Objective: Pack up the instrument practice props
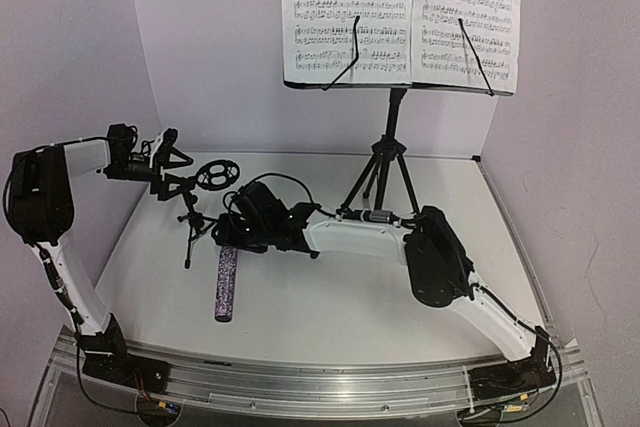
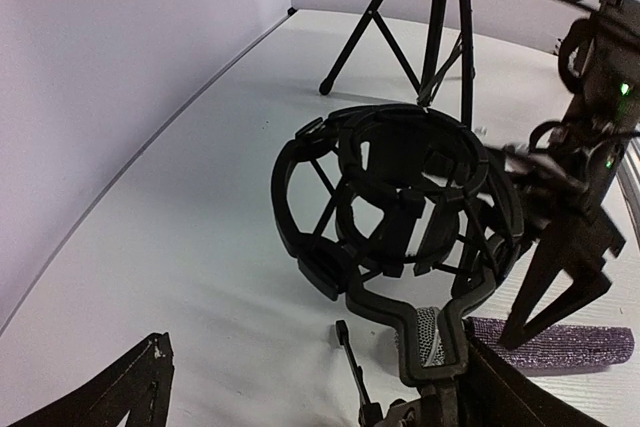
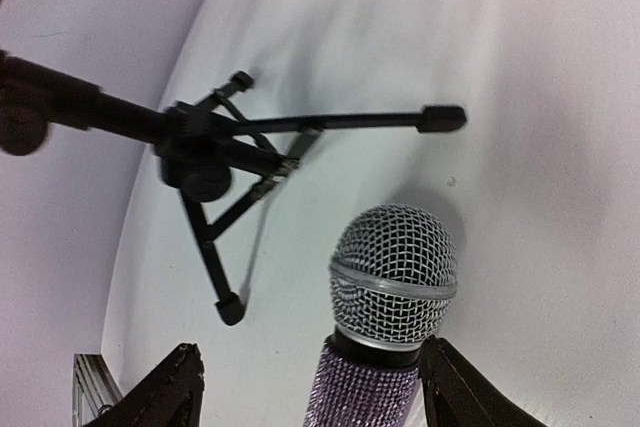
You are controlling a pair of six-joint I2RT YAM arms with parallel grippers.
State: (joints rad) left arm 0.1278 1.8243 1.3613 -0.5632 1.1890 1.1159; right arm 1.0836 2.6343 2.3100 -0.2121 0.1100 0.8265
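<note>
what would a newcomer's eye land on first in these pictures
Likely the white sheet-music pages spread across the tall black music stand at the back of the table. Then the glittery purple microphone lying flat near the front left, its silver mesh head filling the right wrist view between the fingers of the open right gripper. The open left gripper hovers by the ring cradle of the small tripod mic stand.

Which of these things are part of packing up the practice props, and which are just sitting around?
Part of the job: microphone, small mic stand, music stand, sheet music.
Just there: table, white walls.
</note>
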